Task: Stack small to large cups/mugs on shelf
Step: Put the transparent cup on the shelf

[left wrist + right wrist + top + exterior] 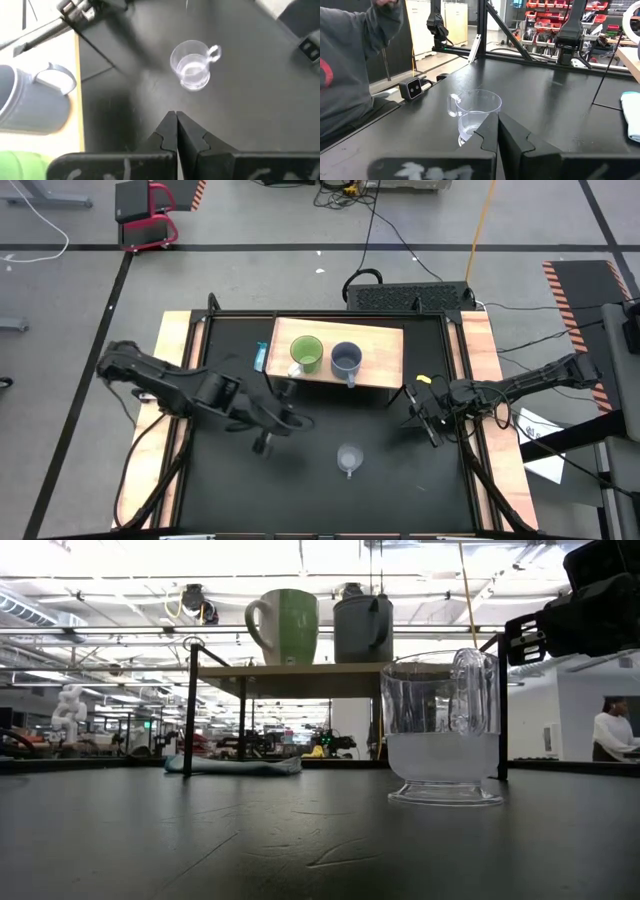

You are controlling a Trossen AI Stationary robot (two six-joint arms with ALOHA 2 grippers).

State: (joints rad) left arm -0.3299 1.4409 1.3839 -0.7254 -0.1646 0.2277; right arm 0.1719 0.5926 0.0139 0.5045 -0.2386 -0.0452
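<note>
Black table [320,490] carrying a light tan wooden shelf [380,345] on dark legs, with a lime-green mug [306,354] and a grey-blue mug [346,360] standing side by side on top. The small clear glass cup [348,459] stands on the table in front of the shelf, between the left gripper [266,442] and right gripper [430,432], both with fingers clenched and empty.

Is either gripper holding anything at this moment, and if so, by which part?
Nothing is held. The left gripper and right gripper are both shut and empty above the tabletop, with the glass cup standing free between them.
</note>
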